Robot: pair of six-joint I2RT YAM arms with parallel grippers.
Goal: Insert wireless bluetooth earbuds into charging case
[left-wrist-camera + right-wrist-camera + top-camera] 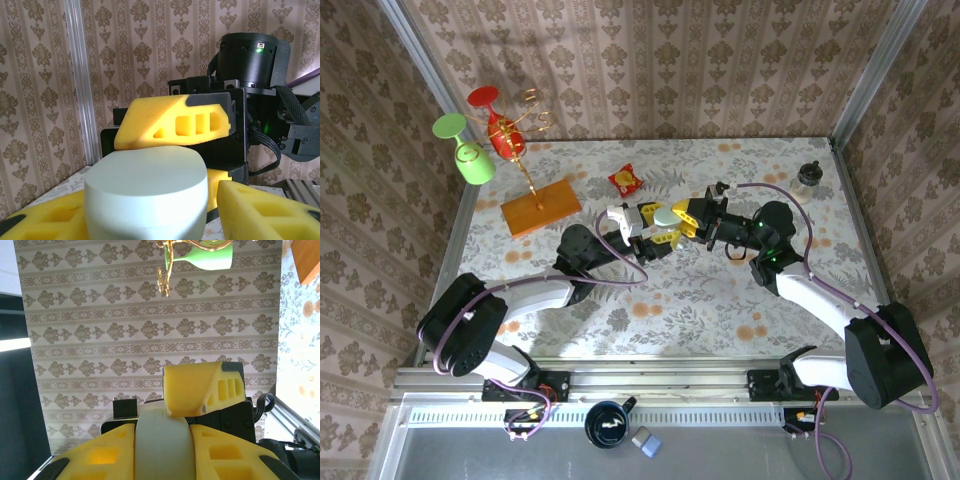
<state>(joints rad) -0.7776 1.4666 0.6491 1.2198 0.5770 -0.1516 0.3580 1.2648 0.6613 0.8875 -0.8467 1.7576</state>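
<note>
Mid-table: charging case (665, 215), a pale greenish-white pebble with the lid apparently down. It seems to be held off the table between the two arms. All places below are read from it.

On its right is the right gripper (684, 213). Its jaws are nearly together, pinching the case the thin way. In the left wrist view one yellow finger lies on top and one beneath. In the right wrist view both sit flush on the shell.

On its left is the left gripper (653, 228). Its jaws are about half apart, one finger at either side across the width of the case. A thin dark gap shows at one side in the left wrist view. I cannot tell whether it bears on the shell or only brackets it.

Step, as I judge it: the case is being handed from the right gripper to the left, and no bud is going in yet. The next move calls for the left gripper to close firmly on the case before the right one lets go. The case must not twist out of the pinch. After that a bud must be fetched.

Hidden or unclear:
- The inside of the case, so whether any earbuds already sit in it.
- The hinge side, which I cannot make out.
- The lower edge of the case, cut off at the bottom of both wrist views.
- Loose earbuds, too small for me to place on the flowered tabletop.

Snack packet (625, 180) lies beyond the case to the left, well apart.
</note>
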